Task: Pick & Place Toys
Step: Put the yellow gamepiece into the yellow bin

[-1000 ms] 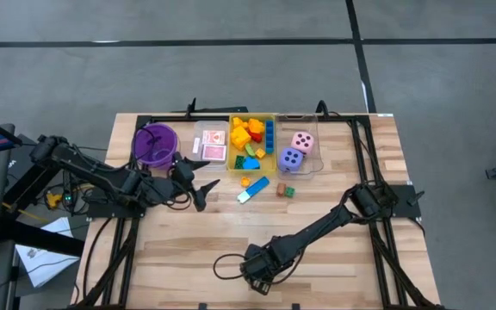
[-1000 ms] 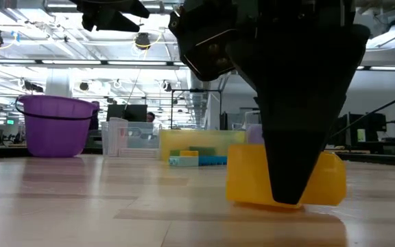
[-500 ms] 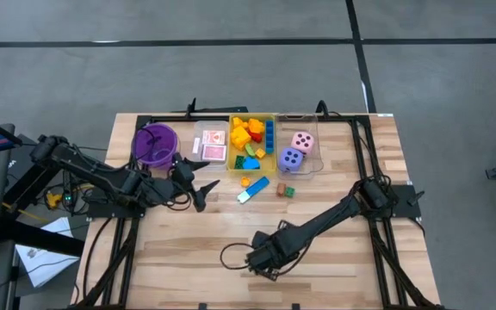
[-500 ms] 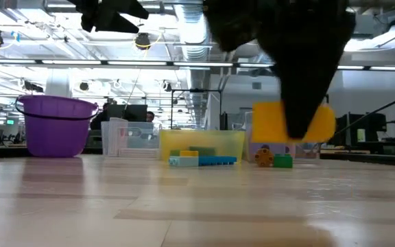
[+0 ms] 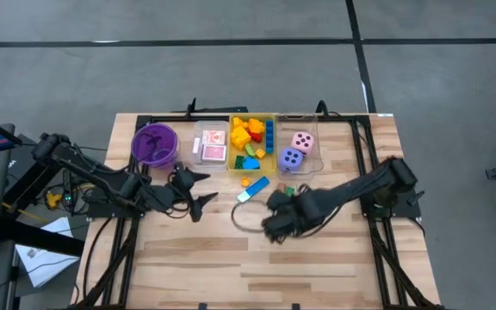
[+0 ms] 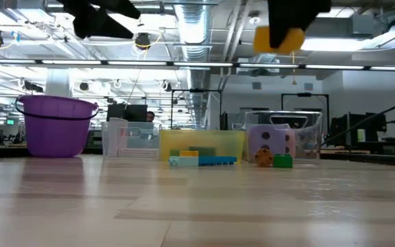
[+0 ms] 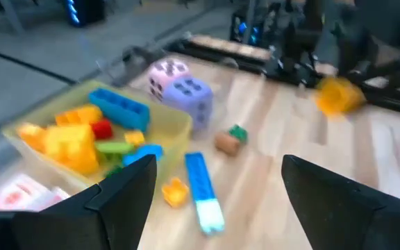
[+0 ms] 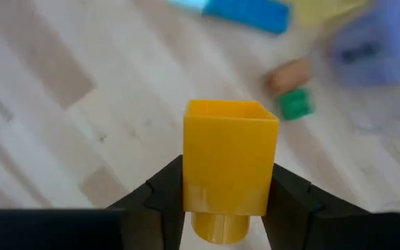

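My right gripper [image 5: 275,226] is shut on a yellow block [image 8: 229,165], high above the table near its middle; the block also shows in the low view [image 6: 278,38]. My left gripper [image 5: 198,189] is open and empty, above the table left of the loose blocks. A long blue block [image 5: 253,189], a small orange block [image 5: 245,181] and small green and brown blocks [image 5: 285,190] lie flat on the table. A yellow bin [image 5: 272,146] holds several blocks. A clear bin [image 5: 317,155] holds the pink and purple dice. Another clear bin [image 5: 198,138] holds red-and-white cards. My right gripper pinches the yellow block by two opposite side faces [image 8: 189,177], between its two fingers [image 8: 160,194], at the end that carries a round stud. The fingers point down toward the table. The block is lifted clear and sticks out past the fingertips.
A purple round bowl [image 5: 155,145] stands at the far left of the row of bins. Dark frame rails and cables run along the table's left and right sides. Bare wood lies between the loose blocks and the near edge.
My right gripper has gone from the table's near edge up and toward the far edge, toward the loose blocks and bins. The yellow block, which stood on the table, is lifted clear and carried along in the shut fingers.
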You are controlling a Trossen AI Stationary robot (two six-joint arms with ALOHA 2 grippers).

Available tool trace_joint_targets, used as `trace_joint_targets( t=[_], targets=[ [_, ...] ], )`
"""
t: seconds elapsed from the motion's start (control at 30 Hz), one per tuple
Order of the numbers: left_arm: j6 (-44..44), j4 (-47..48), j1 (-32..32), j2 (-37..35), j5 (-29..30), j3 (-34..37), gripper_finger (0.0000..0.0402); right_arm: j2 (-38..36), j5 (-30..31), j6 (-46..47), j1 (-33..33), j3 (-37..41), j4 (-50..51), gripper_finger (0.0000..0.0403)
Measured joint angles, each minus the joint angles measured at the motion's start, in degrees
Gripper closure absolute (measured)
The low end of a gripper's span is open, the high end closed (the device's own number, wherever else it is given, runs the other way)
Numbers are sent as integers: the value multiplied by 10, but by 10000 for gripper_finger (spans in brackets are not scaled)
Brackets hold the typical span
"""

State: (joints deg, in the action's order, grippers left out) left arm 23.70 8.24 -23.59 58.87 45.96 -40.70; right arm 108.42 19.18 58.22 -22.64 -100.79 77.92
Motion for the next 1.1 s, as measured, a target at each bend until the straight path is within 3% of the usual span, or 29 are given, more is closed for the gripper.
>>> trace_joint_targets(
  t=[0.2, 0.33, 0.57, 0.9, 1.1],
  targets=[
    [61, 3, -29, 0, -58, 14, 97, -77, 44, 23, 36, 0, 9, 272],
    [101, 1, -44, 1, -63, 26, 97, -120, 62, 13, 67, 0, 3, 268],
    [129, -103, -50, 2, -63, 61, 97, -152, 61, -126, 168, 0, -67, 258],
    [123, -164, -45, 2, 16, 64, 97, -129, -102, -340, 349, -2, -239, 258],
    [125, -180, -32, 2, 64, 64, 97, -103, -214, -424, 450, 1, -271, 256]
  ],
)
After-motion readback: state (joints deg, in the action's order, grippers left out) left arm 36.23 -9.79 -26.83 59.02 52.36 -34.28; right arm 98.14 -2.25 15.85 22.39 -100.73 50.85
